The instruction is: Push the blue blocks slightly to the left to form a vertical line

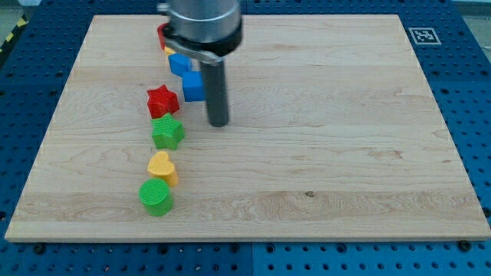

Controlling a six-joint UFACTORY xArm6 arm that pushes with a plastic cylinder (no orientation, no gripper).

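Two blue blocks sit near the view's top left: an upper blue block [179,64] and a lower blue block [192,87], offset slightly to the right of the upper one. My tip [219,123] rests on the board just right of and a little below the lower blue block, close to it; contact cannot be told. The rod and arm head hide part of the blocks at the top.
A red star [162,100], green star [167,133], yellow heart [163,167] and green cylinder [156,197] run down the left side. A red block [163,34] and a yellow sliver [169,50] peek out by the arm head. Wooden board [322,138].
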